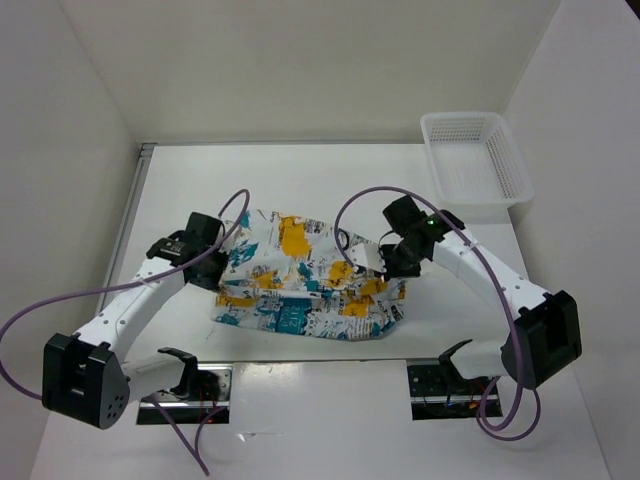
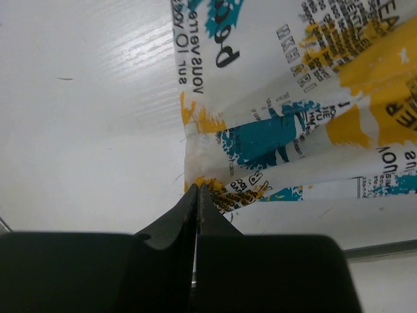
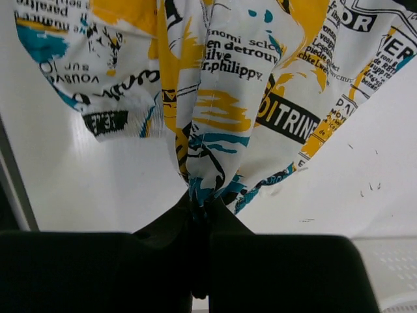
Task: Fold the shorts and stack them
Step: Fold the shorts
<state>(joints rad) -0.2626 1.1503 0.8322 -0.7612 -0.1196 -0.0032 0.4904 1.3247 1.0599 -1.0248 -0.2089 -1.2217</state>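
Observation:
The shorts [image 1: 300,290], white with teal, orange-yellow and black print, lie bunched in the middle of the table. My left gripper [image 1: 222,262] is at their left edge. In the left wrist view its jaws [image 2: 197,189] are pressed together on a corner of the shorts [image 2: 293,98], and creases run out from the tips. My right gripper [image 1: 375,262] is over their right half. Seen from the right wrist, it [image 3: 207,199] is shut on a gathered fold of the shorts [image 3: 228,78], which hangs from it above the table.
A white plastic mesh basket [image 1: 478,165] stands at the back right corner of the white table [image 1: 300,190]. Purple cables loop over both arms. White walls close in the table at the back and both sides.

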